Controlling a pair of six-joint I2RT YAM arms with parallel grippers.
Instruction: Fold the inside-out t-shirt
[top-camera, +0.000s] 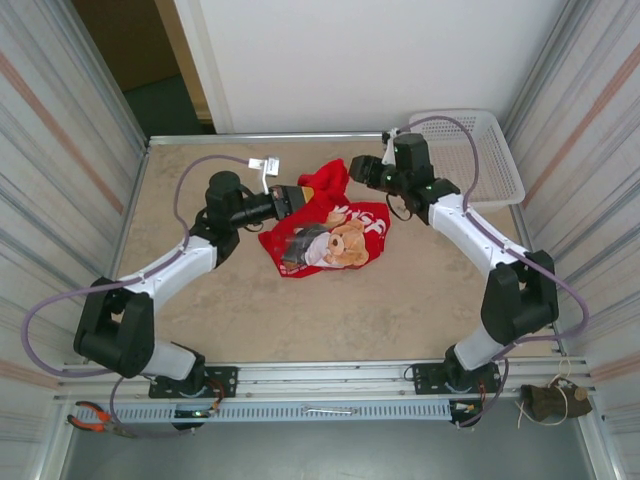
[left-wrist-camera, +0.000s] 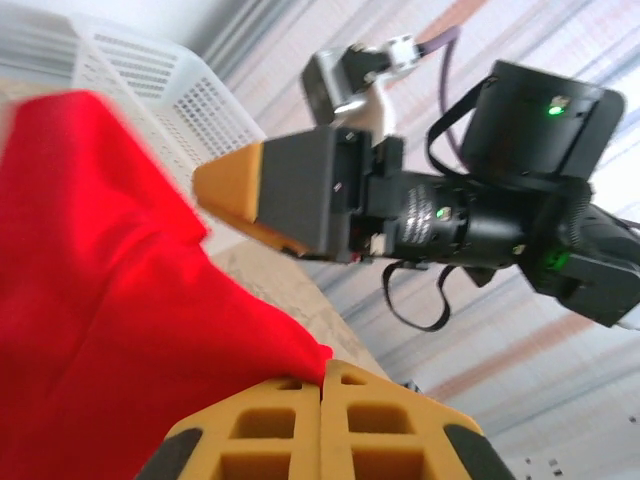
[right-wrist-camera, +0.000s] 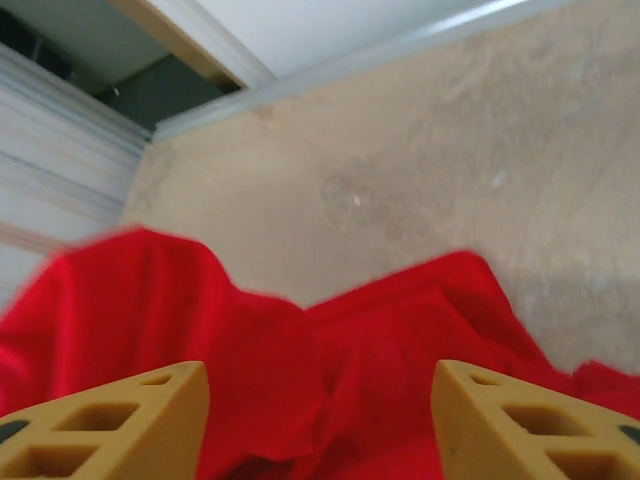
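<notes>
White lettering on red t-shirt illegible

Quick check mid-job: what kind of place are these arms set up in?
Probably a lab test booth, not a home: ribbed metal walls close in a beige table, the arms are bolted to a rail along its near edge, and a t-shirt and basket serve as props.

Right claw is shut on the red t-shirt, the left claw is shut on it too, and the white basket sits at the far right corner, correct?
No. The right claw is open: the right wrist view shows its fingers spread apart, not pinching the red t-shirt. The left claw is shut on it, and the white basket sits at the far right corner.
</notes>
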